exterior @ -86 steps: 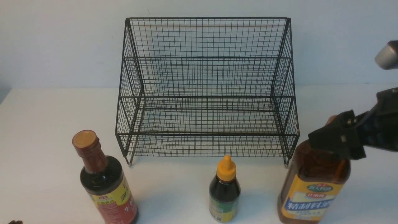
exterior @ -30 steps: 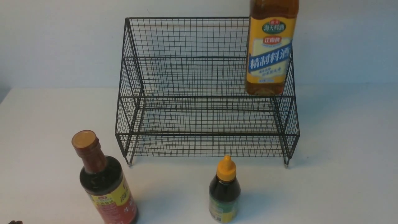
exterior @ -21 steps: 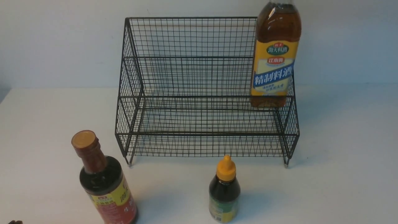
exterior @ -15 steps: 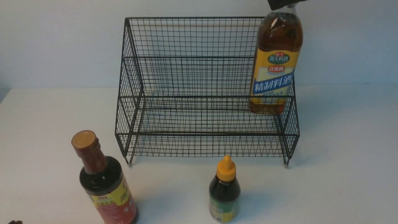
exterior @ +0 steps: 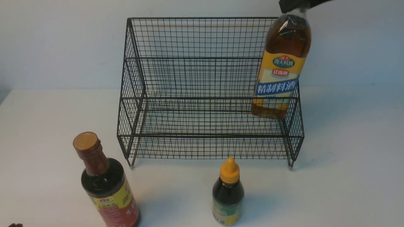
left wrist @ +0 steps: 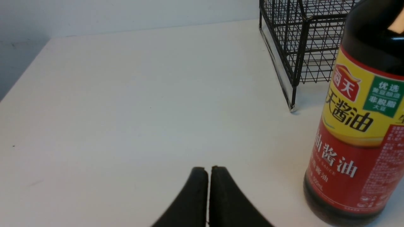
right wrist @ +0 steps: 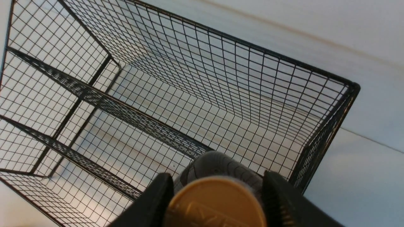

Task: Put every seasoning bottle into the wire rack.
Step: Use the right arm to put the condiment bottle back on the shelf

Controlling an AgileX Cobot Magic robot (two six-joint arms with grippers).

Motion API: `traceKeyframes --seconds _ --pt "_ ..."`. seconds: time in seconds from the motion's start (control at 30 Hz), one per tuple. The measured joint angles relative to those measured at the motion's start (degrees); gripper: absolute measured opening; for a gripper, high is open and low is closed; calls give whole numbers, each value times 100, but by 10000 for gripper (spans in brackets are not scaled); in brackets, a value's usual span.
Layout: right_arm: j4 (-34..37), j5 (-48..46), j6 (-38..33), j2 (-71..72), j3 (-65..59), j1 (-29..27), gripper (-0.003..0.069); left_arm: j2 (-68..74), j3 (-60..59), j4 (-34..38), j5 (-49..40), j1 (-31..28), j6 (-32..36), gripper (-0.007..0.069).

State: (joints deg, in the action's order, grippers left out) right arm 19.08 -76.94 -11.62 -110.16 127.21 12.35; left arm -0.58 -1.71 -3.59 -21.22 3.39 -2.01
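Observation:
The black wire rack [exterior: 208,91] stands at the back of the white table. My right gripper [right wrist: 217,201] is shut on the neck of the large amber bottle [exterior: 281,69], just under its tan cap [right wrist: 216,205]; the bottle hangs tilted inside the rack's right end, its base low over the upper tier behind the front rail. The dark bottle with brown neck and red-yellow label [exterior: 105,184] stands front left, also in the left wrist view [left wrist: 356,126]. The small dark bottle with yellow nozzle cap [exterior: 228,194] stands front centre. My left gripper [left wrist: 206,170] is shut and empty, beside the dark bottle.
The rack's corner post and foot [left wrist: 293,104] stand near the dark bottle. A pale wall [exterior: 63,44] runs behind the rack. The table's left edge [left wrist: 19,85] shows in the left wrist view.
The right gripper lifted the amber bottle from the table's front right, carried it above the rack's right end, and has been lowering it into the rack; it now tilts. The other bottles have not moved.

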Motion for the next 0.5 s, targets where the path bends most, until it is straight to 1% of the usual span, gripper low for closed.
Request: traceKeyframes --seconds 0.17,0.4,0.5 --pt "0 106 13 -10 -515 0 332 0 0 0 0 0 0 -5" --pt "91 192 -73 -17 -612 0 332 0 0 0 0 0 0 -5" --pt "186 187 -287 -17 -629 0 332 0 0 0 0 0 0 -5"
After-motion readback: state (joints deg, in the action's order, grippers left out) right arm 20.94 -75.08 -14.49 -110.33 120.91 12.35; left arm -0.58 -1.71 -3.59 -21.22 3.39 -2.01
